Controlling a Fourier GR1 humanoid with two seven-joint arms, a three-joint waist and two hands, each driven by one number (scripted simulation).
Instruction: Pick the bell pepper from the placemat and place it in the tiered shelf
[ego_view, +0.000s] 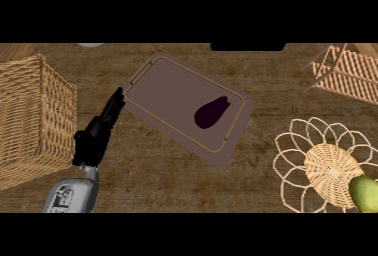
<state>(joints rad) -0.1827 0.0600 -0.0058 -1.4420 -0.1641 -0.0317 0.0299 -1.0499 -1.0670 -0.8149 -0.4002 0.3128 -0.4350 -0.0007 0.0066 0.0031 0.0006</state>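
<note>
The purple vegetable (212, 112) (eggplant-like, no pepper) looks light, smooth, likely slippery; grip its thick middle. The left robot hand (95, 134) is straight-fingered, empty.

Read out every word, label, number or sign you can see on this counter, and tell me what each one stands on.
No text here can be read.
The placemat, the dark purple vegetable on it, the woven basket and the tiered shelf carry no print.
The small dark marks on the left forearm are too blurred to read.
</note>
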